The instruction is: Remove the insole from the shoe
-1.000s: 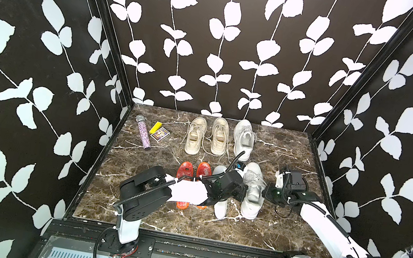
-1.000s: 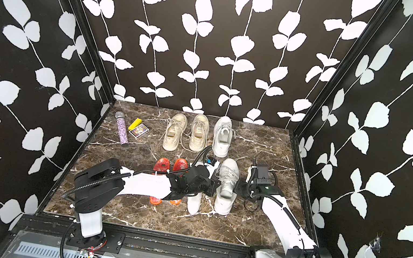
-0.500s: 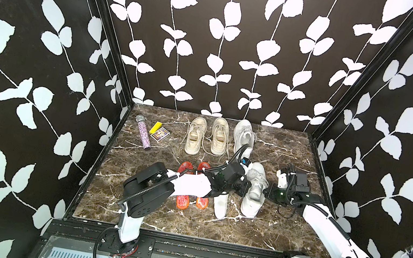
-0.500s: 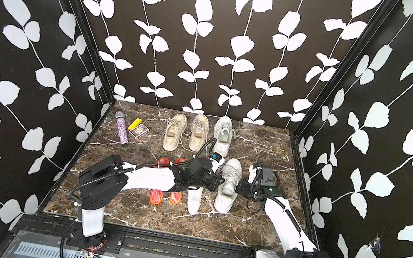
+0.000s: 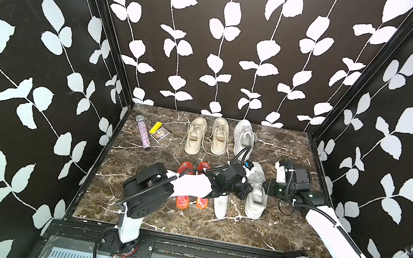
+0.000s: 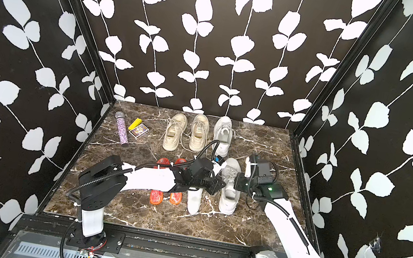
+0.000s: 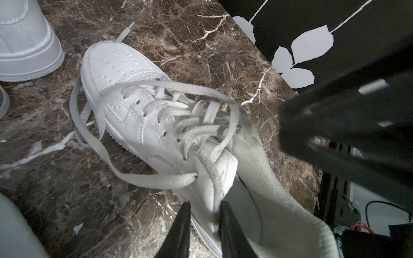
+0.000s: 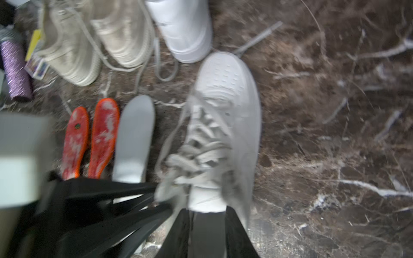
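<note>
A white lace-up shoe (image 5: 255,192) (image 6: 229,190) stands on the marble table, toe to the back. My left gripper (image 5: 247,192) (image 7: 205,210) is at its left side, slightly open. One finger is outside the side wall and the other inside the collar. My right gripper (image 5: 264,186) (image 8: 206,214) is at the shoe's right side, over its mouth, jaws apart around the dark opening below the tongue. That view is blurred. A white insole (image 5: 220,204) (image 8: 134,136) lies flat on the table just left of the shoe (image 8: 225,96). The shoe's pale inner floor (image 7: 245,212) shows.
Two red insoles (image 5: 182,202) lie left of the white one. At the back stand a beige pair of shoes (image 5: 206,138) and another white shoe (image 5: 243,138). A purple glitter tube (image 5: 143,132) and a small card box (image 5: 159,133) sit back left. Black leaf-patterned walls enclose three sides.
Both grippers' jaws have parted from shut. My left gripper has shifted slightly along the shoe's side. The shoe's heel has shifted slightly to the right, and the white insole has stayed where it was.
</note>
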You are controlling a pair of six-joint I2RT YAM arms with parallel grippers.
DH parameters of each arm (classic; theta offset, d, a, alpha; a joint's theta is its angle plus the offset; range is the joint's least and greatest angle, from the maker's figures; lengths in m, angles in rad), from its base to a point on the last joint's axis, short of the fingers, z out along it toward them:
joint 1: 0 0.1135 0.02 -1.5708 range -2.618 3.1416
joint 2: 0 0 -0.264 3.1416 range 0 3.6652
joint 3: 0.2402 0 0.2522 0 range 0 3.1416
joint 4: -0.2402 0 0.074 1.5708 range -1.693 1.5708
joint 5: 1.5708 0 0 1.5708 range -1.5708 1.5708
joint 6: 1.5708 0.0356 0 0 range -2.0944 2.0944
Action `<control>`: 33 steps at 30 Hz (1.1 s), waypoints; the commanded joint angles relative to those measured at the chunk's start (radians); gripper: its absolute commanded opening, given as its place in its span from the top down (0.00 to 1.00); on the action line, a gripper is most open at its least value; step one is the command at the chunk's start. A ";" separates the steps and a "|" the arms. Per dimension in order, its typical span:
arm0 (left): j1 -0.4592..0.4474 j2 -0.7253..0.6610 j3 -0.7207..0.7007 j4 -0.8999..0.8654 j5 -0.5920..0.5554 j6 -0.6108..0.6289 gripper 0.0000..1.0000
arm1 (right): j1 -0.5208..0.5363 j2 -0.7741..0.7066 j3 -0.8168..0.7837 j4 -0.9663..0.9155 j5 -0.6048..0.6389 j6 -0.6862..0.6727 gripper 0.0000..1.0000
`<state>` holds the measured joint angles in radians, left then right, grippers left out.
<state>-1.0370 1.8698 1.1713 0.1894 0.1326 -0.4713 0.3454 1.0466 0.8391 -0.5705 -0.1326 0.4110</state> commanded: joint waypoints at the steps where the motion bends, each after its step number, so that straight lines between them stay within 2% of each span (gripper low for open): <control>1: 0.001 -0.038 0.016 0.008 -0.003 -0.010 0.75 | 0.051 0.002 0.014 -0.078 0.085 -0.025 0.72; 4: 0.002 -0.043 0.005 0.008 -0.021 -0.012 0.76 | 0.067 0.018 0.006 -0.080 0.070 -0.002 0.71; 7: 0.002 -0.049 -0.005 0.007 -0.041 -0.022 0.76 | 0.071 0.034 -0.018 -0.080 0.080 0.067 0.63; 15: 0.002 -0.033 -0.008 0.035 -0.023 -0.043 0.78 | 0.083 0.051 -0.080 -0.012 0.046 0.132 0.61; 18: 0.002 -0.030 -0.006 0.036 -0.019 -0.044 0.80 | 0.090 0.071 -0.077 0.002 0.077 0.135 0.61; 24: 0.002 -0.037 -0.012 0.036 -0.018 -0.045 0.80 | 0.097 0.120 -0.072 0.010 0.197 0.151 0.51; 27: 0.002 -0.041 -0.022 0.043 -0.021 -0.048 0.81 | 0.096 0.146 -0.081 0.028 0.215 0.156 0.46; 33: 0.002 -0.041 -0.038 0.061 -0.028 -0.052 0.90 | 0.098 0.216 -0.104 0.099 0.239 0.168 0.47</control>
<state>-1.0382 1.8698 1.1534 0.2371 0.1257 -0.5159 0.4465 1.2312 0.7563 -0.4961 0.0208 0.5610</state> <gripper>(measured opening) 0.102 0.530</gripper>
